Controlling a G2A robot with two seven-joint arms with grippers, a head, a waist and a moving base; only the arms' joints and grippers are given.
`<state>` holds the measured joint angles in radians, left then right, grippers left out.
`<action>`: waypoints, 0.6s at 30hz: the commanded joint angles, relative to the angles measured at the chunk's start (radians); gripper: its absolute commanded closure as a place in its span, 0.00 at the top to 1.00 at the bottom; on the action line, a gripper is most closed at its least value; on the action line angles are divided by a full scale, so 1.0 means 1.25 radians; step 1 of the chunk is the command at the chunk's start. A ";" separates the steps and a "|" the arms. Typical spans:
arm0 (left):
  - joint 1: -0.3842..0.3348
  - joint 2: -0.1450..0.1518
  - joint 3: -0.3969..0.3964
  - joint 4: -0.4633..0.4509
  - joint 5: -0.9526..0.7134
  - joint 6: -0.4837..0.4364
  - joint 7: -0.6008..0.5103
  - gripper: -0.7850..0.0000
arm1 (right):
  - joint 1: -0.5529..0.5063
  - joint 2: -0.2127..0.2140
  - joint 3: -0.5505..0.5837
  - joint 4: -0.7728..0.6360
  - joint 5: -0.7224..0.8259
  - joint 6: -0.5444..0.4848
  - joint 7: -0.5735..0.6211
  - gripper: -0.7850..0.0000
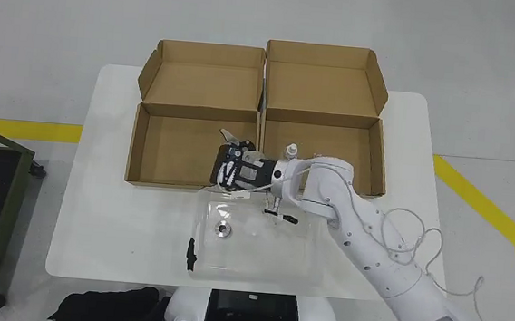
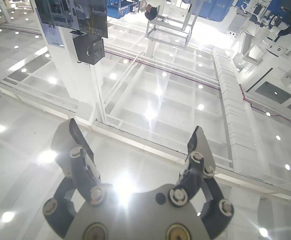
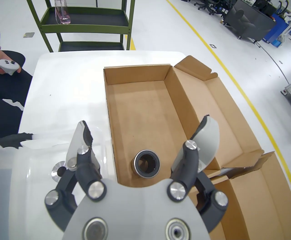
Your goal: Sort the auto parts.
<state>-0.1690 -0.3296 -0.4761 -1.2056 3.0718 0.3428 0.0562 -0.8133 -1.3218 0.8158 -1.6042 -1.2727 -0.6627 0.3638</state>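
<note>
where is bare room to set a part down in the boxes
The box floor beyond the bearing ring, up to its far wall, is bare. The other box looks bare too. Crowded: the clear tray.

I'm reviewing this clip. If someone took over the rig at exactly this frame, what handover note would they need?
Left gripper: open, empty, pointed up at the ceiling.
Right gripper: open, empty, above the near end of the left cardboard box.
Done: one ring-shaped bearing lies in that box, just below the right gripper.
Left to do: a silver disc sits in the clear tray, and a black part is at the tray's edge. Both are unsorted. The right cardboard box stands open beside the left one.
</note>
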 commanded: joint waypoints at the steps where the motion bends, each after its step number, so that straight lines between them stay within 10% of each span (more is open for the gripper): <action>1: 0.000 0.000 0.000 0.000 0.000 0.000 0.000 1.00 | -0.020 0.005 0.006 -0.029 -0.006 -0.009 0.007 0.96; 18: 0.000 0.000 0.000 0.000 0.000 0.000 0.000 1.00 | -0.198 0.047 0.030 -0.182 -0.127 -0.120 -0.014 1.00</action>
<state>-0.1690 -0.3296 -0.4761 -1.2056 3.0718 0.3428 0.0562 -1.0508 -1.2646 0.8533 -1.8352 -1.4237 -0.8087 0.3525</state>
